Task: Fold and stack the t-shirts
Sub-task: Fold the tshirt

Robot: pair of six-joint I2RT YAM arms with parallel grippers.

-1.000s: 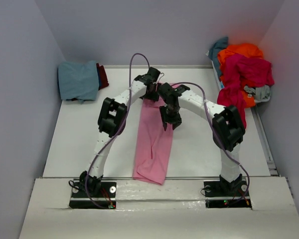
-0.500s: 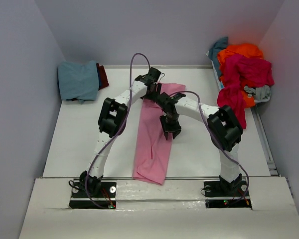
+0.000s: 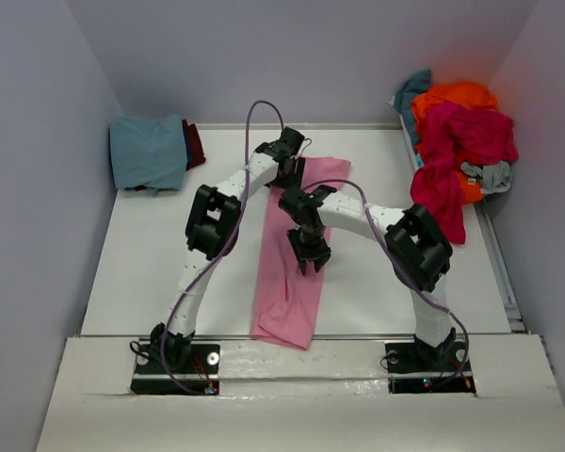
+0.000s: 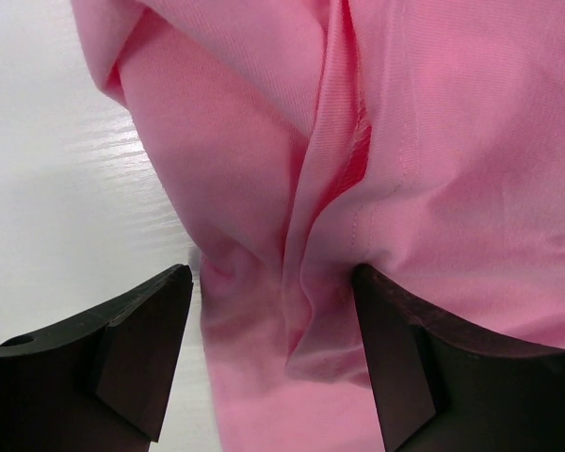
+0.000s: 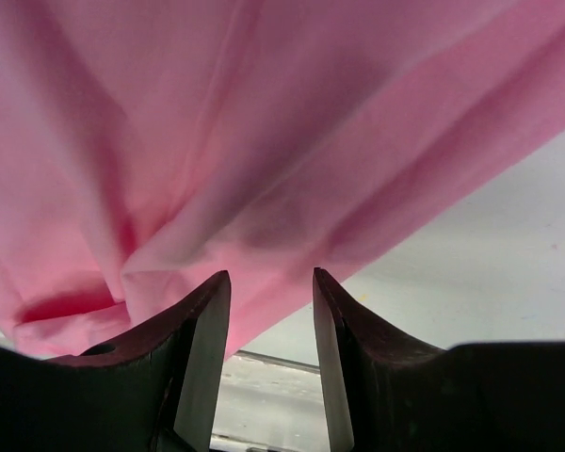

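A light pink t-shirt (image 3: 287,301) lies as a long narrow strip down the middle of the table, its near end hanging over the front edge. My left gripper (image 3: 287,172) is at the shirt's far end. In the left wrist view (image 4: 271,275) its jaws are open and straddle a bunched fold of the pink cloth (image 4: 452,141). My right gripper (image 3: 308,266) hovers over the middle of the strip. In the right wrist view (image 5: 271,275) it is open and empty, with the pink cloth (image 5: 264,122) just beyond its tips.
A folded dusty teal-blue shirt (image 3: 149,151) lies at the back left, with a dark red one (image 3: 195,143) under it. A loose pile at the back right holds orange (image 3: 457,97), crimson-magenta (image 3: 466,137), teal (image 3: 414,87) and grey (image 3: 490,175) shirts.
My right gripper has moved from the shirt's far part toward the near side, along the strip to its middle. More of the shirt's far right part now shows. The left arm has stayed put.
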